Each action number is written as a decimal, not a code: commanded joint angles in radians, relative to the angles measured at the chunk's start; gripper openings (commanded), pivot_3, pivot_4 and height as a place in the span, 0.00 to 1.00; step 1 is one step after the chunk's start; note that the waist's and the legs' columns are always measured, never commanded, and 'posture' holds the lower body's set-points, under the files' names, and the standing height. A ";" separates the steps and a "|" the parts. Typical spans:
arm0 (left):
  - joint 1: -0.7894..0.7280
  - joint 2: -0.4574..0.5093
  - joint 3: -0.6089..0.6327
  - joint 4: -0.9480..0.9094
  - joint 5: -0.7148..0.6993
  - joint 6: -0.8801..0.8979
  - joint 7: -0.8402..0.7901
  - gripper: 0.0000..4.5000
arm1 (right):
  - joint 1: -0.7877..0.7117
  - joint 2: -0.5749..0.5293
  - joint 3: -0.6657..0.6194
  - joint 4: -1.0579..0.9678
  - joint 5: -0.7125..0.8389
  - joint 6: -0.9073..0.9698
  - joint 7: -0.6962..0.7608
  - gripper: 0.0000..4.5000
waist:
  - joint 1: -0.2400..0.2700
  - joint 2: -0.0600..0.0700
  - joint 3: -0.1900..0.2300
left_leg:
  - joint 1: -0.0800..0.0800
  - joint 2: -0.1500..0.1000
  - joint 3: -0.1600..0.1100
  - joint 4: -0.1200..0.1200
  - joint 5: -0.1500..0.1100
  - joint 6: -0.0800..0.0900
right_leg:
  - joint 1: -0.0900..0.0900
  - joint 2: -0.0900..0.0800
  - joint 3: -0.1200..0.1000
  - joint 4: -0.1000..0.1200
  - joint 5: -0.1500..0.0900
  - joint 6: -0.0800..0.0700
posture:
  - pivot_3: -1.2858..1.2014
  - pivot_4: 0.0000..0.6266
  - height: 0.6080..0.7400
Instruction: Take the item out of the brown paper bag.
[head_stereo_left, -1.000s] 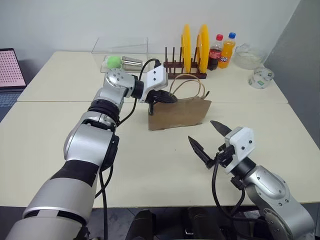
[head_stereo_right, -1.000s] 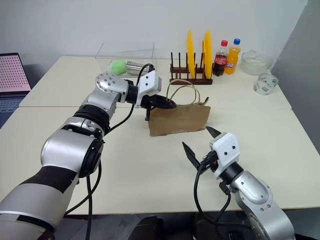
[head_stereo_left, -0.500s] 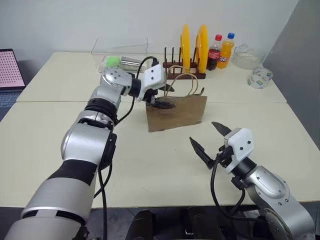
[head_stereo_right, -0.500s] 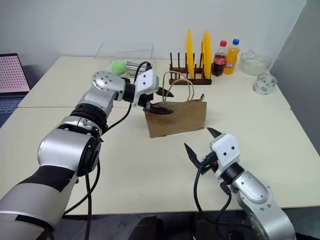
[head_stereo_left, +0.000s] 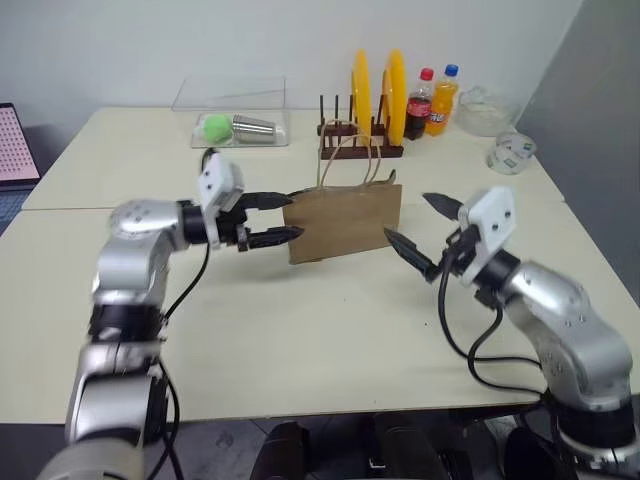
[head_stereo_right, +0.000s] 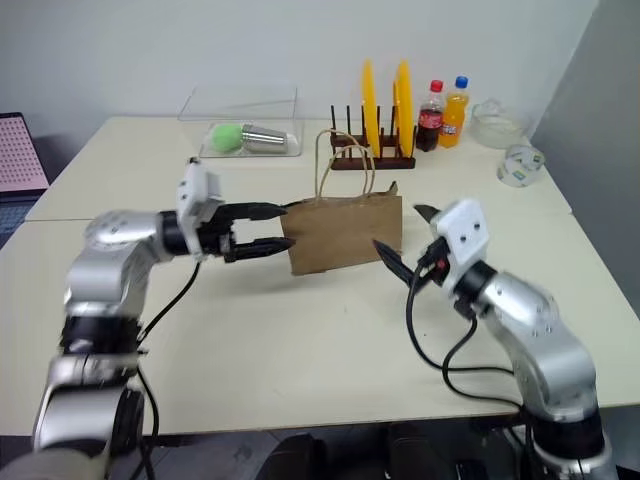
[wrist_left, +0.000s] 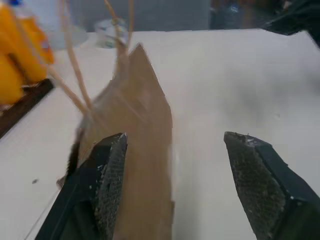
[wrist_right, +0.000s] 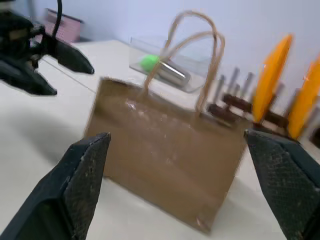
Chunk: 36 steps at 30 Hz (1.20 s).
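Cream tabletop (head_stereo_left: 300, 330) runs across the scene to a pale wall, and at its middle both grippers stand with their black fingers spread wide and holding nothing. On one side the left gripper (head_stereo_left: 270, 220) reaches in level, its fingertips (head_stereo_left: 292, 233) just beside the end of the brown paper bag (head_stereo_left: 345, 220); from the opposite side the right gripper (head_stereo_left: 422, 232) faces the bag's other end, its jaws gaping about as wide as the bag appears in the right wrist view. The bag stands upright with its two tan loop handles (head_stereo_left: 350, 165) raised, and its mouth looks pinched nearly flat, so the item cannot be seen and is presumably inside. This reads as the approach, with nothing yet taken out. Next, one gripper would likely need to steady or spread the rim while the other reaches down past the handles, which could snag a finger, and the light bag may slide or tip. Close behind stands a dark wooden plate rack (head_stereo_left: 362, 150) with two yellow plates (head_stereo_left: 377, 95), then two soda bottles (head_stereo_left: 432, 100), a clear tray (head_stereo_left: 235, 110) with a green ball, a glass bowl (head_stereo_left: 484, 110) and a tape roll (head_stereo_left: 508, 152), all well apart from the grippers.
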 joint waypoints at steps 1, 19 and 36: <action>0.153 -0.067 0.084 -0.346 -0.078 0.135 0.234 0.73 | -0.127 -0.023 -0.048 0.132 0.021 -0.030 0.044 0.92 | 0.001 0.001 0.000 | 0.001 0.000 0.001 0.000 0.000 0.000 | 0.001 0.000 0.001 0.000 0.000 0.000 | 0.52 0.24 1.00; 0.576 -0.215 0.031 -0.645 -0.113 0.065 0.574 0.73 | -0.921 0.061 0.342 1.571 -0.553 -0.680 0.251 0.00 | 0.001 0.002 0.000 | 0.017 -0.002 0.003 -0.003 0.000 0.000 | 0.016 -0.001 0.002 -0.002 -0.001 -0.003 | 0.52 0.24 1.00; 0.655 -0.016 0.004 -0.553 -0.127 -0.072 0.408 0.73 | -0.643 -0.105 0.368 1.055 -0.469 -0.661 1.002 0.00 | 0.006 0.006 0.002 | 0.016 -0.002 0.000 -0.004 0.000 0.000 | 0.016 -0.003 -0.001 -0.004 -0.002 -0.003 | 0.52 0.24 1.00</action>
